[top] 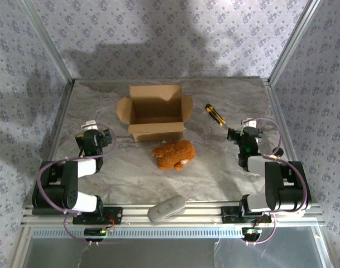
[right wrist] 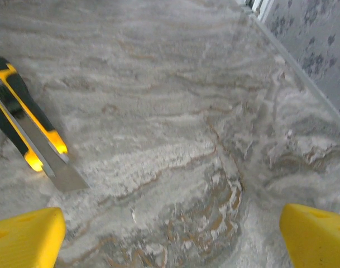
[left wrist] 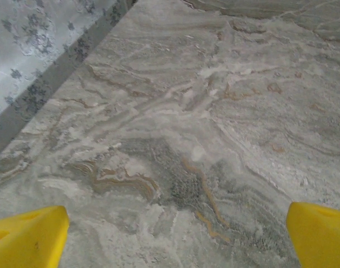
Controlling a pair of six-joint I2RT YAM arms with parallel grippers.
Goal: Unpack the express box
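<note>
Express box [top: 156, 132] stands far centre, flaps open, plush toy [top: 173, 154] lying just near of it. Left gripper [left wrist: 175, 237] and right gripper [right wrist: 172, 237] gape wide, holding nothing. We should check inside first, steering clear of the utility knife [right wrist: 30, 131] at right.

- express box [top: 156, 113]: plain brown corrugated carton, rectangular, standing upright.
- Top open; side flaps splayed outward, front flap folded down over the near wall.
- Sits between left tool [top: 91, 125] and right tool [top: 248, 122], slightly beyond both, nearer the left, touching neither.
</note>
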